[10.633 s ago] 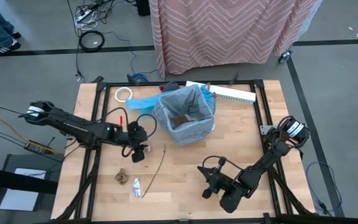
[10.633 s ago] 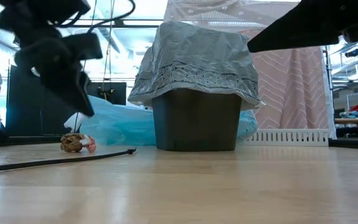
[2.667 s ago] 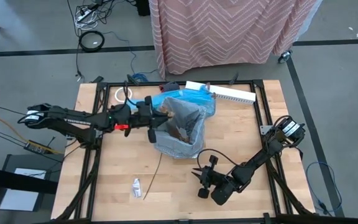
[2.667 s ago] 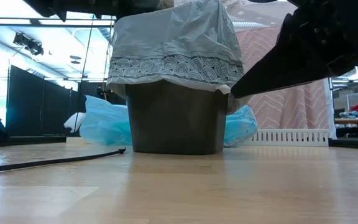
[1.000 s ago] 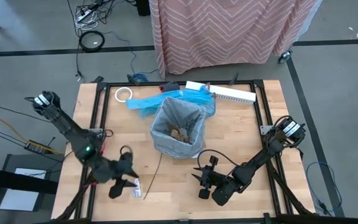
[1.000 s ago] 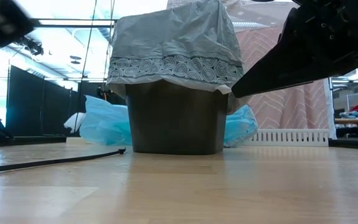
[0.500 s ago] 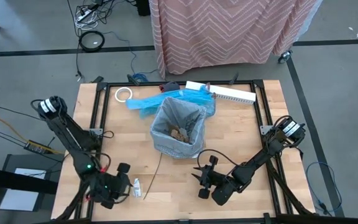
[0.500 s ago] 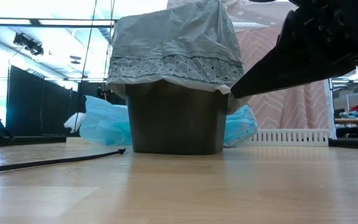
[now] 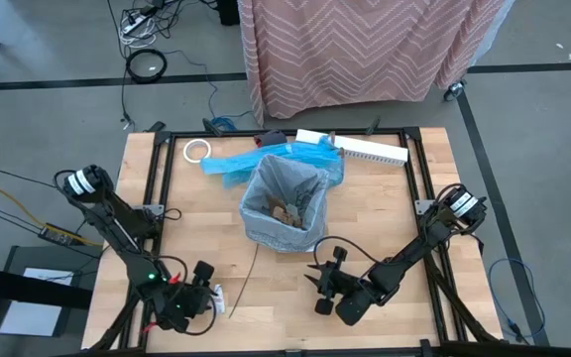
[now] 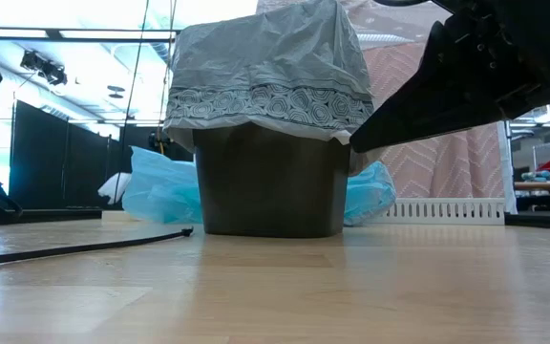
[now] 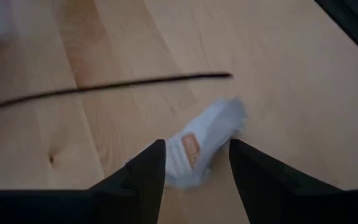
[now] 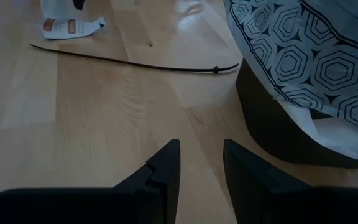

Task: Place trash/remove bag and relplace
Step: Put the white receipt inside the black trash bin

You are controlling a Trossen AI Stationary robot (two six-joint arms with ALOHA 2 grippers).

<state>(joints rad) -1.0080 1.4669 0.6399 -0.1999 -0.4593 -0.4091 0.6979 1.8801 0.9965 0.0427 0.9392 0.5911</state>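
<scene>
Since a sec ago the left arm has shifted a little, and its gripper now sits over the small white tube; right arm and bin haven't shifted.

High view: we see the left gripper (image 9: pixel 206 295) low at the near-left, just beside the small white tube (image 9: pixel 217 297). The thin stick (image 9: pixel 245 281) lies next to it, running toward the bin. The grey bag (image 9: pixel 284 205) lines the bin at table centre w/ brown scraps inside; blue plastic bag (image 9: pixel 256 161) behind it. Right gripper (image 9: pixel 317 288) waits near-right of the bin.

Low view: bag (image 10: pixel 267 72) draped over the bin rim, stick (image 10: pixel 79 248) flat on the wood.

Left wrist view: fingers (image 11: pixel 145 168) spread apart, straddling the tube (image 11: pixel 201 142), not clamped on it; stick (image 11: pixel 104 86) beyond.

Right wrist view: right fingers (image 12: pixel 165 163) part-open, nothing betw. them; stick (image 12: pixel 135 64) and bag (image 12: pixel 303 56) ahead.
</scene>
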